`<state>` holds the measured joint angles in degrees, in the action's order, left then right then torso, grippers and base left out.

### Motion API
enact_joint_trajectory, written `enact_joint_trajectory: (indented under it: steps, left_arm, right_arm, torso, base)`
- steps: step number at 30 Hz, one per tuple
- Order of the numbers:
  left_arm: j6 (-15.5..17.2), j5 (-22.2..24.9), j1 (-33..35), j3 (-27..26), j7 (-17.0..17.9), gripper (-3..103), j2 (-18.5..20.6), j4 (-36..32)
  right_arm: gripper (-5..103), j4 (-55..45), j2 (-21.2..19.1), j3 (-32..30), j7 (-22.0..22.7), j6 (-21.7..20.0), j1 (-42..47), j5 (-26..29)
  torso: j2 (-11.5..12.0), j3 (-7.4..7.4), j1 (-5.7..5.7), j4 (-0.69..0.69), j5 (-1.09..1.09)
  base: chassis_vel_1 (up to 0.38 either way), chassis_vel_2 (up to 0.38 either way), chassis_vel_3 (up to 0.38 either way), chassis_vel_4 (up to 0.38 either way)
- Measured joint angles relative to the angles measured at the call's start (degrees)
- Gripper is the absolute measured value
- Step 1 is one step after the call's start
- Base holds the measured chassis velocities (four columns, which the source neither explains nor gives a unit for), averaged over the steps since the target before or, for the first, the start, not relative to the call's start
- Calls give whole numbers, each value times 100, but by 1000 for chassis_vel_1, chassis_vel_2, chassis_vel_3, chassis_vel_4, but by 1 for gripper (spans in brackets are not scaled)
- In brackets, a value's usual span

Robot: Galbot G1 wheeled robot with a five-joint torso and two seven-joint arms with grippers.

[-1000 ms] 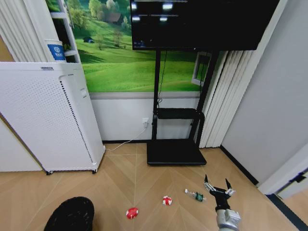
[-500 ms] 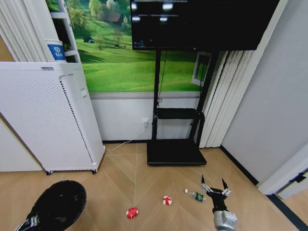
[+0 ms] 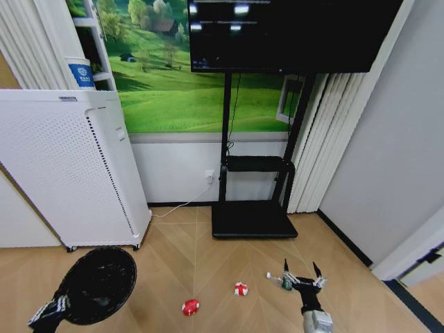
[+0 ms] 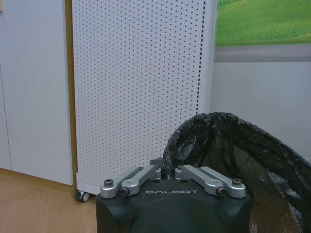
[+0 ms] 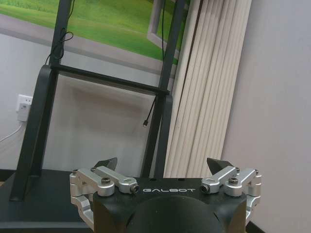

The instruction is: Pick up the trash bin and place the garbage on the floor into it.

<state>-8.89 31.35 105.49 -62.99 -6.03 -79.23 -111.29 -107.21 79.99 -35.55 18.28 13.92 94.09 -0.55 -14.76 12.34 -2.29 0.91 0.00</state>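
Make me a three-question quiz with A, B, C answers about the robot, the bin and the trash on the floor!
1. Where is the trash bin?
A. held by the left tool
B. under the TV stand
C. on top of the white appliance

2. How many garbage pieces lie on the floor?
A. one
B. three
C. five

3. How are the right tool's fingers?
A. shut on a bottle
B. spread open
C. shut on nothing

Answers: 1 A, the left tool is clamped on the bin's rim. 2 B, a red wad, a red-and-white wrapper and a green-and-white piece. 3 B, the two fingertips stand wide apart.
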Motion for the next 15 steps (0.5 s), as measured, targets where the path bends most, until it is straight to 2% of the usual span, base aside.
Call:
enact_joint_trajectory:
  steps: [9,15]
  left_arm:
    - [2,-91,71,8,-48,6,-64,-7]
    - [-3,-113,75,12,-60,6,-106,3]
  right_arm:
    - [100,-49,-17,-12,-236,42,105,-224]
    - [100,-51,8,78,-218,95,105,-378]
  torso:
    - [0,0,0,1,0]
    - [0,0,0,0,0]
  base:
    - [0,0,0,0]
    - [0,0,0,0]
